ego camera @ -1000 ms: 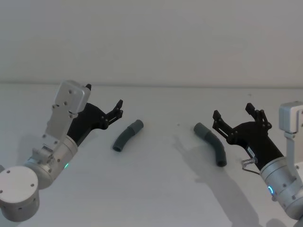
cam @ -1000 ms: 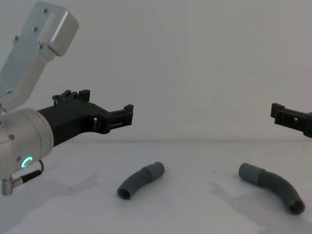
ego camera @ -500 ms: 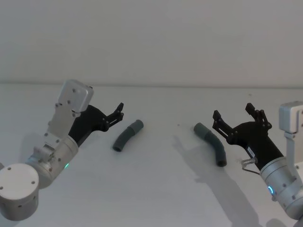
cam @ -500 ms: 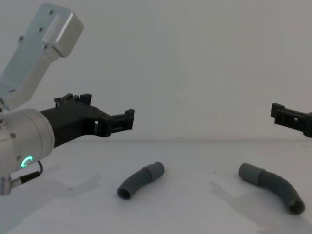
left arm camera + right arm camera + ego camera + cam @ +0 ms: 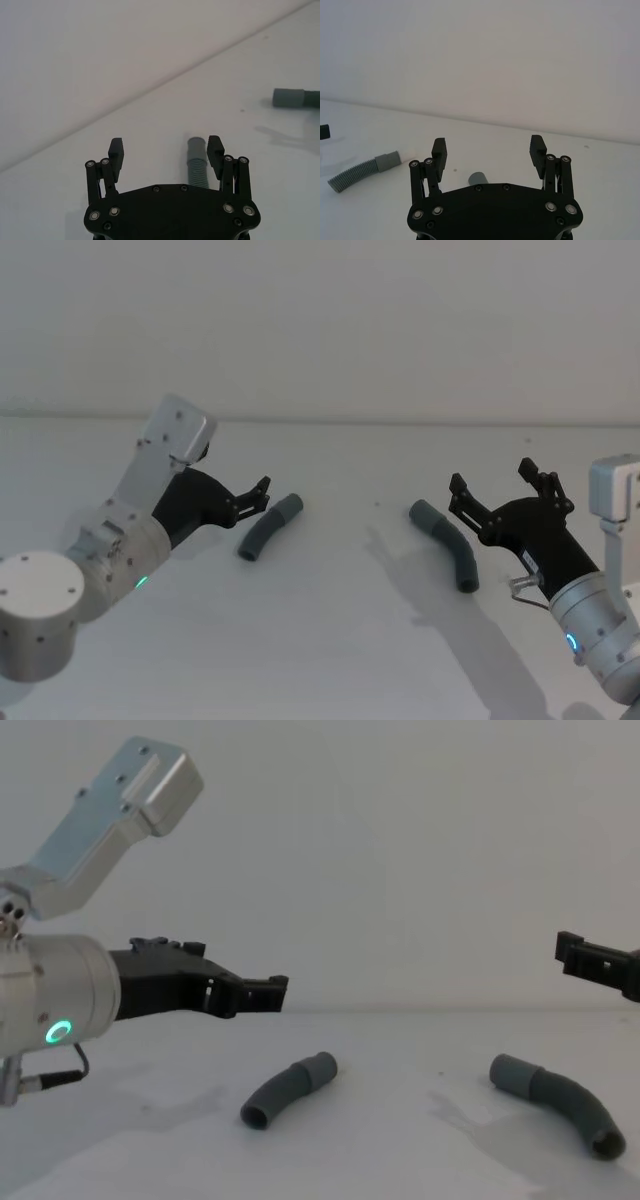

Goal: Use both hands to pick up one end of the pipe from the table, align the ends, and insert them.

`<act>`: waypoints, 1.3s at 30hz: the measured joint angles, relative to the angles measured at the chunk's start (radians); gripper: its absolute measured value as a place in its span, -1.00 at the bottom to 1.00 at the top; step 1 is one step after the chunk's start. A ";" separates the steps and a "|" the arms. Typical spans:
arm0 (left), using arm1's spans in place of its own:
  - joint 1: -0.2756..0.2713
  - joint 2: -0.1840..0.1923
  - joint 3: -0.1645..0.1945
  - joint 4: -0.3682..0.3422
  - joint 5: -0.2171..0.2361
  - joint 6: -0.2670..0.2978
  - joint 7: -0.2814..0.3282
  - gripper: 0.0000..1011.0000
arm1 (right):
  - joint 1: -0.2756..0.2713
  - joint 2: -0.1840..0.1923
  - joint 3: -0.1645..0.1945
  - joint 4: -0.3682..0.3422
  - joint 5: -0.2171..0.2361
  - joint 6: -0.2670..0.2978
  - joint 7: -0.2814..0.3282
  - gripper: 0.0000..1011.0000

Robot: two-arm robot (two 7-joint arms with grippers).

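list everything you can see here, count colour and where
left pipe piece: 1, dark grey, lying on the table left of centre
right pipe piece: 1, dark grey, lying on the table right of centre
table: 1, white, under both pieces
wall: 1, pale grey, behind the table
left arm: 1, silver, left edge
right arm: 1, silver, right edge
left tool: 1, black, open, raised just left of the left pipe piece
right tool: 1, black, open, raised just right of the right pipe piece

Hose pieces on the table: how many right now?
2. The left curved dark-grey ribbed hose piece lies left of centre, near the open left gripper; the right hose piece lies right of centre, beside the open right gripper. Neither is held.
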 joint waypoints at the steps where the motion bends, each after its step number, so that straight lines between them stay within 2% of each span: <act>1: -0.006 0.000 0.000 0.001 -0.004 0.010 -0.007 0.98 | 0.000 0.000 0.000 0.000 0.000 0.000 0.000 0.98; 10: -0.076 -0.012 0.009 0.046 -0.045 0.105 -0.096 0.98 | 0.000 0.000 0.000 0.000 0.000 0.000 0.000 0.98; 20: -0.130 -0.031 0.019 0.100 -0.071 0.169 -0.165 0.98 | 0.000 0.000 0.000 0.000 0.000 0.000 0.000 0.98; 27: -0.146 -0.049 0.023 0.128 -0.077 0.203 -0.180 0.98 | 0.000 0.000 0.000 0.000 0.000 0.000 0.000 0.98; 39: -0.157 -0.084 0.027 0.171 -0.068 0.230 -0.167 0.98 | 0.000 0.000 0.000 0.000 0.000 0.000 0.000 0.98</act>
